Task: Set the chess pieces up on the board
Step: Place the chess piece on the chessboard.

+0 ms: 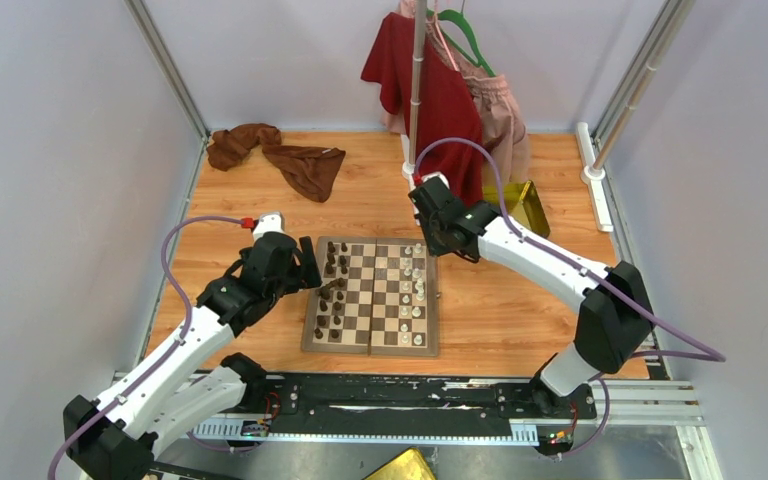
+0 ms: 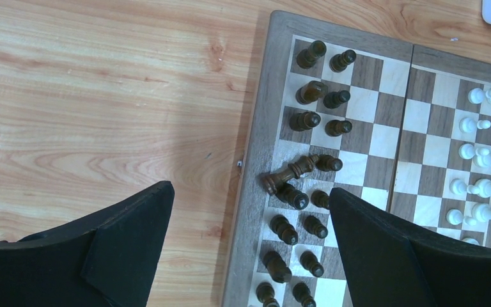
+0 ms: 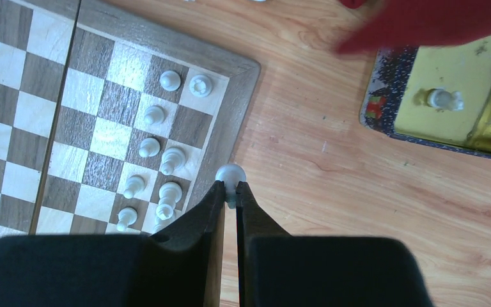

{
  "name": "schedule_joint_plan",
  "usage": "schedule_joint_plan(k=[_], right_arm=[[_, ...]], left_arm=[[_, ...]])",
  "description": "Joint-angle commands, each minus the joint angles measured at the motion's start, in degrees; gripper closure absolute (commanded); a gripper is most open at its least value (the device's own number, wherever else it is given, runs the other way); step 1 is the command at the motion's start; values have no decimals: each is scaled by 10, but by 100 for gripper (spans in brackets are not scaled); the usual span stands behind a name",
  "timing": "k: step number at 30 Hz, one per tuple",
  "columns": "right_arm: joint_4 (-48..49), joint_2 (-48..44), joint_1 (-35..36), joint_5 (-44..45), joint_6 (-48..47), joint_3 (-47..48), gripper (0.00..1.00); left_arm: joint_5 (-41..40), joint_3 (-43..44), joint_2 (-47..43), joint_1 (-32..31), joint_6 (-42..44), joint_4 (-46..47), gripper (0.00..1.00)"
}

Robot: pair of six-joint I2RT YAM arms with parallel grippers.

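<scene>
Board: the wooden checkered board [image 1: 372, 300] lies flat on the wooden table [image 1: 520, 310], between the two arms, with its centre seam running away from the bases.
Dark set: the dark brown pieces [image 2: 305, 120] stand in two files along the board's left side.
Fault noted: one fallen dark piece [image 2: 288, 174] lies on its side, its base over the left border and its head on the squares, touching upright neighbours.
White set: the cream-white pieces [image 3: 171, 158] stand in two files along the board's right side.
Right gripper: the right gripper [image 3: 230, 190] has its fingers pressed together on a white knight [image 3: 230, 173], whose round base shows just past the tips.
Knight position: over the outer edge of the board's right border, beside the white files. Its base touches nothing.
Left gripper: the left gripper [image 2: 250, 192] hovers over the board's left border, near the fallen piece. Its fingers [image 2: 121, 243] are spread wide and hold nothing.
Tray: a gold metal tray [image 3: 467, 131] sits on the table to the right of the board, apart from it. One stray white piece [image 3: 444, 98] lies inside.
Other items: a brown cloth [image 1: 275, 150] lies crumpled at the far left of the table. A red garment [image 1: 435, 90] and a pink garment [image 1: 500, 120] hang at the far edge, above the tray.
</scene>
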Motion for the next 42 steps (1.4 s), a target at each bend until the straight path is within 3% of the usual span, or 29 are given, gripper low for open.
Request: schedule_joint_plan(k=[1, 42], right_arm=[[10, 13, 12, -3, 3, -15, 100], [64, 141, 23, -43, -24, 18, 100]], left_arm=[[2, 11, -6, 5, 2, -2, 0], [-5, 14, 21, 4, 12, -3, 0]])
